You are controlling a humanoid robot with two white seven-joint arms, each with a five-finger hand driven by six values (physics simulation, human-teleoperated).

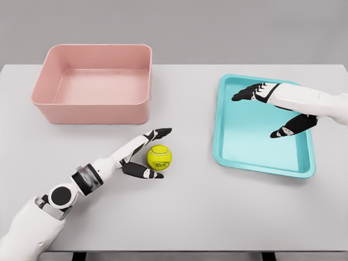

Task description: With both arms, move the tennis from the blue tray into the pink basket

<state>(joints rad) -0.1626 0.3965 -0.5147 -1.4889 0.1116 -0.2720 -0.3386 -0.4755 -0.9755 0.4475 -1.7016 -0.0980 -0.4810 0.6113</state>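
A yellow-green tennis ball lies on the grey table, between the pink basket and the blue tray. My left hand is at the ball's left side, fingers spread above and thumb below it, cupping it loosely without a closed grasp. Over the blue tray hovers my right hand, open, with its fingers pointing left and nothing in it. The tray holds nothing. The pink basket at the back left holds nothing.
The grey table runs to its front edge near the bottom of the view. A grey wall stands behind it. Bare table lies between the basket and the tray.
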